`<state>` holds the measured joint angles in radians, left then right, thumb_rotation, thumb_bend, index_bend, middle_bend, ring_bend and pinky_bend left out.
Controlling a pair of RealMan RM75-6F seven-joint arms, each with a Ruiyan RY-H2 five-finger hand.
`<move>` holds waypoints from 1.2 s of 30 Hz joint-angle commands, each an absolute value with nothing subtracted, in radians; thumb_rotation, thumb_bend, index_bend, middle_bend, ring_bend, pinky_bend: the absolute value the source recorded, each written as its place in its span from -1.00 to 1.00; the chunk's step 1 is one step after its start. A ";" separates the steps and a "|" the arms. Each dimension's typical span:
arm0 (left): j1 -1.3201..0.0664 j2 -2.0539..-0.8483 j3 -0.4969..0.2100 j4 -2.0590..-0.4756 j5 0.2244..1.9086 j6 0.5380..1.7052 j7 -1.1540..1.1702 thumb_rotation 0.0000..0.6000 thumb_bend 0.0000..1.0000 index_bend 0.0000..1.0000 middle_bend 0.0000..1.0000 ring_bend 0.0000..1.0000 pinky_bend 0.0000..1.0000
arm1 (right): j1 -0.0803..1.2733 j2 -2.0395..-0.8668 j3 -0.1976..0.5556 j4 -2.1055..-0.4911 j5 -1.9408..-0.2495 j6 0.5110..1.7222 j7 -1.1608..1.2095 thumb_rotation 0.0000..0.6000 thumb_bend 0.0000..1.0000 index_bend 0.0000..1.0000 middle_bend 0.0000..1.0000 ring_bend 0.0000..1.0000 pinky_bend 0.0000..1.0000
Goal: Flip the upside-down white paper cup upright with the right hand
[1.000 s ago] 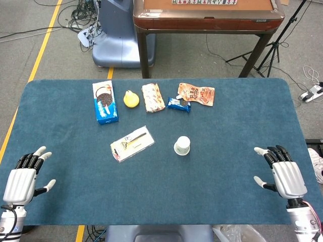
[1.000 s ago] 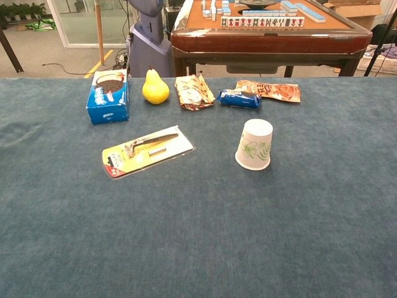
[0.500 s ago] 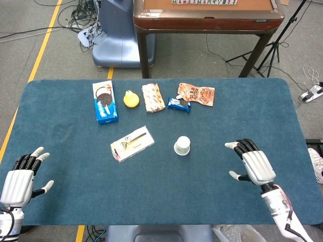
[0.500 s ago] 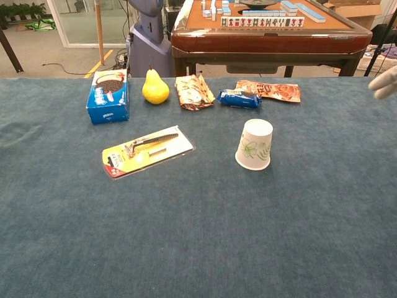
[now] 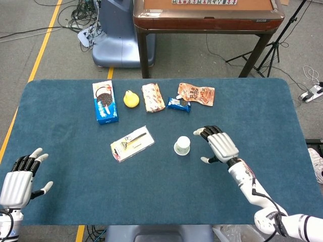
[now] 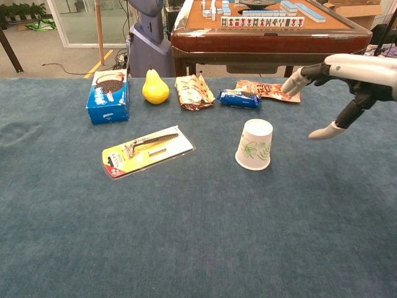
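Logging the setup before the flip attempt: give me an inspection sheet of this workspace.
Surface: blue felt-covered table, flat, no spills seen.
Job's things: white paper cup with green leaf print, upside down, untouched.
Clutter: blue cookie box, yellow pear, patterned snack bag, small blue wrapper, orange pouch, carded tool in blister pack.
Hands: right hand open beside the cup, fingers spread, not touching; left hand open at the near left edge.
Cables: loose cords on the floor.
Surroundings: wooden mahjong table, grey robot base, tripod legs.
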<state>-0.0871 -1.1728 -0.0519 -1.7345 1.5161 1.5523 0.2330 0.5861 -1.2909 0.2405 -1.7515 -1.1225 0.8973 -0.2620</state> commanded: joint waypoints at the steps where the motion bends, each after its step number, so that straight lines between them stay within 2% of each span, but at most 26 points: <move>1: -0.086 -1.173 -0.051 -1.735 1.516 1.552 0.235 1.00 -0.71 -0.56 -0.75 -0.68 -0.74 | 0.638 -1.332 0.259 -1.706 -1.060 0.856 -0.292 1.00 -0.69 -0.52 -0.61 -0.82 -0.74; 17: -0.081 -1.178 -0.050 -1.734 1.507 1.547 0.247 1.00 -0.71 -0.56 -0.75 -0.68 -0.74 | 0.810 -1.444 0.238 -1.557 -0.854 0.767 -0.375 1.00 -0.68 -0.48 -0.61 -0.82 -0.74; 36: -0.076 -1.182 -0.053 -1.715 1.498 1.543 0.230 1.00 -0.71 -0.56 -0.75 -0.68 -0.74 | 0.882 -1.485 0.193 -1.487 -0.765 0.760 -0.386 1.00 -0.58 -0.37 -0.61 -0.82 -0.74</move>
<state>-0.0760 -1.1816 -0.0525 -1.7155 1.4981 1.5436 0.2298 0.8805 -1.4838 0.1938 -1.4891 -0.7662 0.7602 -0.3868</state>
